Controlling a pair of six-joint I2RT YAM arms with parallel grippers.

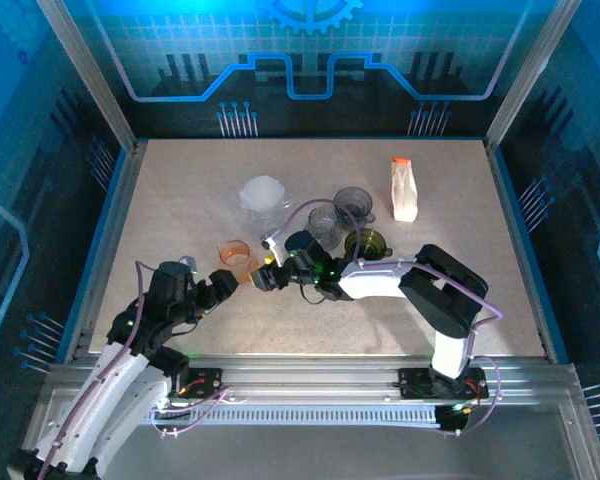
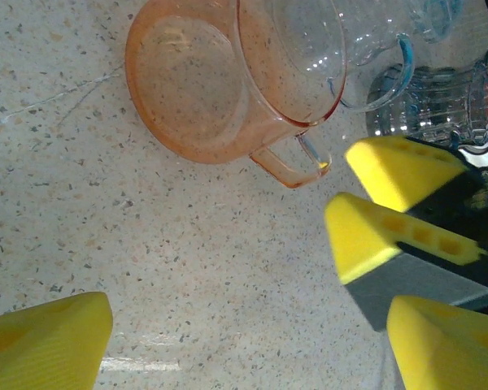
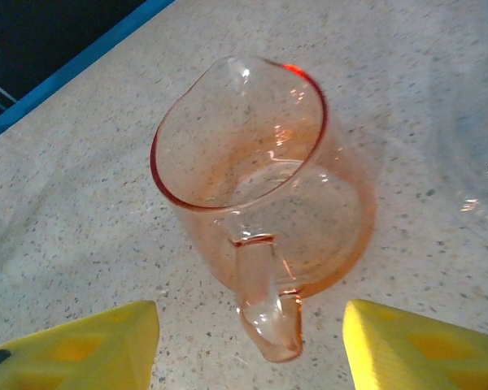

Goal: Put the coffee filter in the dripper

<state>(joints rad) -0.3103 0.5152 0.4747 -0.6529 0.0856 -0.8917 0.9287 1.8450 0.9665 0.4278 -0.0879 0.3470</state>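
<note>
Right gripper [image 3: 248,329]: nearest the lens; its yellow fingers stand wide apart, one on each side of the pink vessel's handle [image 3: 264,305], clear of it and holding nothing.
Pink glass vessel [image 3: 252,187]: seems to stand upright on the speckled table [image 3: 73,171], handle turned toward the right gripper, pouring lip on the far side; nothing lies inside it.
Left gripper [image 2: 252,317]: just beside the pink vessel, facing the right gripper's fingers; spread wide, with only bare table between its pads.
Coffee filter: not surely identifiable; a whitish shape [image 1: 262,192] beyond the pink vessel, well apart from it toward the back wall, may be the filter or its holder.
Dark glass pieces [image 1: 340,215]: a small cluster beyond the pink vessel on the right arm's side; whether one of them or the pink vessel is the dripper cannot be told.
White bottle [image 1: 405,190]: orange-capped, well apart from the pink vessel, past the dark cluster.
Progress: judged barely begun. No filter is in either gripper; fetching it and setting it into the dripper both remain.
</note>
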